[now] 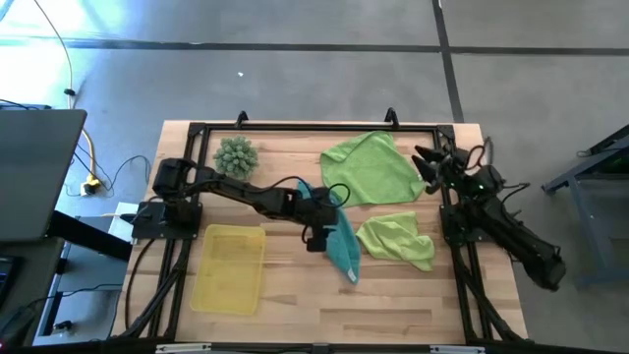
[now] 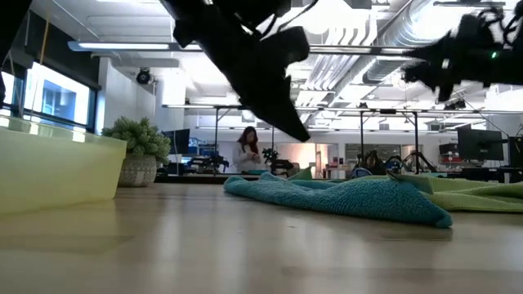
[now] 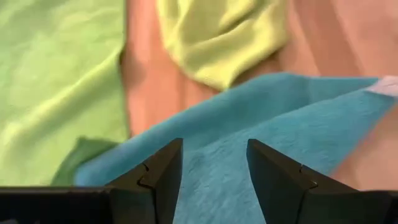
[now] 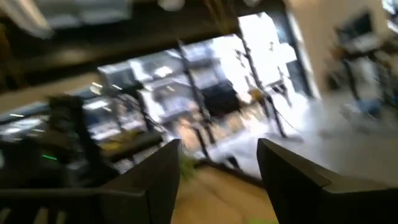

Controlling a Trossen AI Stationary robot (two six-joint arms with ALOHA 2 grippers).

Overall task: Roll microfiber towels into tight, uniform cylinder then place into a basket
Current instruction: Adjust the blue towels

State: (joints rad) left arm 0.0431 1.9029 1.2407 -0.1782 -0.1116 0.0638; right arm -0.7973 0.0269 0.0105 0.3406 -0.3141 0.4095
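Teal towel (image 1: 341,248); two lime-green towels (image 1: 371,167) (image 1: 396,239); translucent yellow basket (image 1: 230,267); pale-green potted succulent (image 1: 236,154); light wood table (image 1: 393,305); dark arms.

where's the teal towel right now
In the high view the teal towel lies crumpled mid-table, under the left gripper, with the basket to its left and a lime towel to its right.

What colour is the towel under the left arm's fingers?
Teal towel, clearest in the left wrist view.

Three towels (one teal (image 1: 339,246), two lime (image 1: 371,167) (image 1: 398,239)), one yellow basket (image 1: 229,267), one potted succulent (image 1: 236,154).
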